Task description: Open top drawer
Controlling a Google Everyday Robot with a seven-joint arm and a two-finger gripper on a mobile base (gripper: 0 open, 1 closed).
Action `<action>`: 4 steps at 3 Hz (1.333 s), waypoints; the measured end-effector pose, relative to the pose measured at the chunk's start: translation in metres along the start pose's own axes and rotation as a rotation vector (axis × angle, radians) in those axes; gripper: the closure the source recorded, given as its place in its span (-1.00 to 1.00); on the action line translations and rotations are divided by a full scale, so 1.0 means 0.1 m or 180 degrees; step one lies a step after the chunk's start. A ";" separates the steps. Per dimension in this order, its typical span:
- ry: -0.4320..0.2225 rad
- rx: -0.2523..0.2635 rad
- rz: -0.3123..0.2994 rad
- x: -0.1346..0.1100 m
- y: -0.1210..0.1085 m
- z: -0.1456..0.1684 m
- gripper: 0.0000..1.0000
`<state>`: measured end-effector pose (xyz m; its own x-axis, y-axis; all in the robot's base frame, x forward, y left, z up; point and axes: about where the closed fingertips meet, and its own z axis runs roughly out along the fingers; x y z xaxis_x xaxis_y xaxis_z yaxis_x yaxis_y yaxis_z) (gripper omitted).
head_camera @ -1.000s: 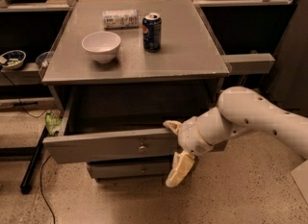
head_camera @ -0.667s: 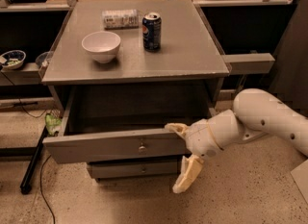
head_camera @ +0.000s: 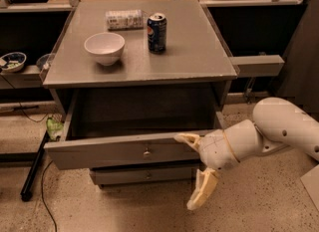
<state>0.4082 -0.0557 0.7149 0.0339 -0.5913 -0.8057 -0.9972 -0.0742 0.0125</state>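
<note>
Your view, item by item:

- Desk point(head_camera: 199, 52): grey cabinet with a flat top, seen from the front and above.
- Top drawer point(head_camera: 99, 152): directly under the desk top. It stands pulled well out, with its deep grey box open to view. A small round knob point(head_camera: 146, 152) sits at the centre of the front.
- Lower drawer point(head_camera: 124, 176): a narrower front beneath, set further back.
- Gripper point(head_camera: 195, 169): at the right end of the top drawer's front, on the white arm point(head_camera: 279, 126) that comes in from the right. It is released, fingers spread wide and grasping nothing. The upper finger lies at the front's top edge; you cannot tell whether it touches. The lower finger points down toward the floor.
- White bowl point(head_camera: 104, 47): upright, left of centre on the desk.
- Blue soda can point(head_camera: 156, 32): upright, just right of the bowl.
- Silver can point(head_camera: 123, 19): lying on its side behind both.
</note>
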 end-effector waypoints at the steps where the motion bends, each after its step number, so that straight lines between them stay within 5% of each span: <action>1: 0.0515 0.0353 0.0041 0.01 -0.18 -0.03 -1.00; 2: 0.0983 0.0638 0.0071 0.02 -0.35 -0.07 -1.00; 4: 0.1006 0.0737 0.0109 0.01 -0.44 -0.11 -1.00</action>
<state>0.4528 -0.0619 0.7197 -0.0166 -0.8111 -0.5846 -0.9856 0.1117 -0.1269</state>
